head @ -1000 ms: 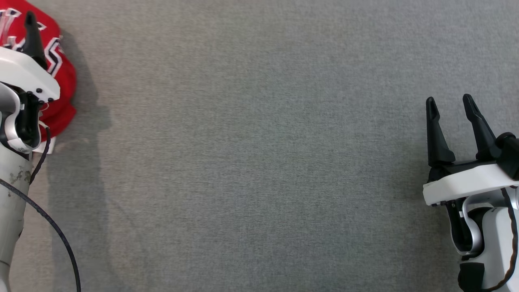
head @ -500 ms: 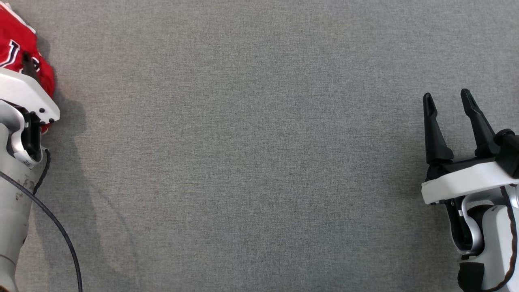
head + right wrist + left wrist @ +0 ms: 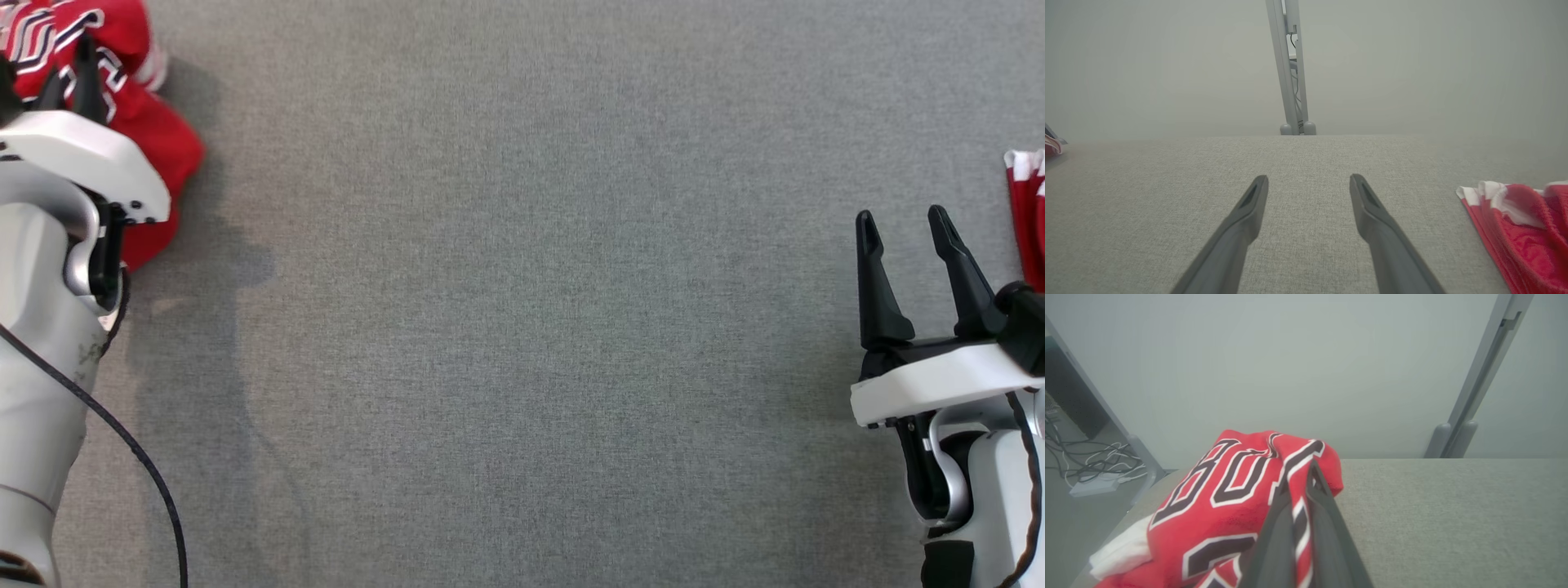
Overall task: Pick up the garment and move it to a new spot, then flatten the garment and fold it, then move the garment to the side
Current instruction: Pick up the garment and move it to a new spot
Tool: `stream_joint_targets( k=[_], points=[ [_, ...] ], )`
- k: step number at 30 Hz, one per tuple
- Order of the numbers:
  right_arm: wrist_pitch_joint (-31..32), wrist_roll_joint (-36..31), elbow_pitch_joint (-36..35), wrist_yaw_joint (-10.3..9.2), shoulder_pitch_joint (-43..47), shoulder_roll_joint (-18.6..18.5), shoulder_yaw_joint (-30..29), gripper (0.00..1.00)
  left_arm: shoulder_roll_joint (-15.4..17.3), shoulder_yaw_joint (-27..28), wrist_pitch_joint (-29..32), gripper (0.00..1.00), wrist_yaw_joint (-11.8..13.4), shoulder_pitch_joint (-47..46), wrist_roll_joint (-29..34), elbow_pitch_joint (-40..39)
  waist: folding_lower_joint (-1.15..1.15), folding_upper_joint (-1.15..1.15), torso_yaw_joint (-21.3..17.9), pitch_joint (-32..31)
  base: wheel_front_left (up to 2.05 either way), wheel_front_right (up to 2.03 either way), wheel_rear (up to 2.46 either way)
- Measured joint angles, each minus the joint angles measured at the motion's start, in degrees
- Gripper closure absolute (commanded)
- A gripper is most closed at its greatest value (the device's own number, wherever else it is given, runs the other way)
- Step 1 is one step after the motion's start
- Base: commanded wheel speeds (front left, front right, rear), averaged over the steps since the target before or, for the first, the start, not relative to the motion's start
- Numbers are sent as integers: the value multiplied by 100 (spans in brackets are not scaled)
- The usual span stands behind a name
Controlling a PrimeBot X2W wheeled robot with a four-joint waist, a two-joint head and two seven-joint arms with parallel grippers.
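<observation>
At the far-left edge of the table (image 3: 522, 294), your L gripper (image 3: 1301, 486) has just snapped shut. A sec ago its fingers stood wide at the red garment (image 3: 1208, 498); now they're pinched together w/ a fold of red-and-white fabric caught between them. The garment lies bunched at that corner, not lifted as far as you can tell. The head cam has swung since the earlier pics, so don't read the garment's shift in frame as cloth moving. Your R gripper (image 3: 901, 216) is unchanged: fingers spread wide, nothing between them, over bare table well apart from the garment.

What it means: the grasp is made, so step 1 (pick up, move to a new spot) is only starting. Flatten, fold and set-aside all remain. One pinch on a crumpled heap will prob. drag the rest along in a clump.

Count:
- 2 grippers: 1 closed on cloth, 1 open.
- 1 table.
- Red cloth in 2 places: the heap at left, plus a second red piece (image 3: 1030, 220) w/ white trim at the right edge, near the R gripper. That's a separate garment.
</observation>
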Motion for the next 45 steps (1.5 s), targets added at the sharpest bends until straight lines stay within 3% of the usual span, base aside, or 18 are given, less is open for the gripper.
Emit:
stream_joint_targets(
  k=[8, 12, 17, 24, 28, 35, 40, 45],
  points=[
    [-174, 90, 219, 0, 198, 0, -218, 0, -125, -291, -135, 100, -597, -36, 156, -958, 0, 0, -31, -532, 0, 0, 0],
    [-230, 145, 313, 0, 343, 0, -334, 0, -152, -508, 132, 100, -766, 32, 103, -1738, 0, 0, -40, -844, 0, 0, 0],
    [-275, 232, 423, 0, 534, 1, -388, 0, -83, -793, 875, 100, -860, 408, -231, -3053, 0, 0, -55, -1241, 0, 0, 0],
    [-298, 330, 445, 0, 768, 1, -400, 0, 402, -1054, 2189, 100, -826, 1140, -849, -5107, 0, 0, -176, -1633, 0, 0, 0],
    [-293, 359, 417, 0, 811, -1, -376, 0, 613, -1237, 2780, 100, -770, 1486, -1158, -5769, 0, 0, -301, -1628, 0, 0, 0],
    [-272, 454, 433, 0, 629, -1, -62, 0, 448, -1783, 2836, 100, -837, 1619, -1013, -5344, 0, 0, -515, -1292, 0, 0, 0],
    [-305, 528, 512, 0, 416, 0, 153, 0, 77, -2454, 2371, 100, -907, 1076, -460, -4589, 0, 0, -712, -981, 0, 0, 0],
    [-374, 537, 592, 0, 255, -1, 230, 0, -325, -3317, 1797, 100, -924, 390, -493, -4346, 0, 0, -891, -669, 0, 0, 0]
  ],
)
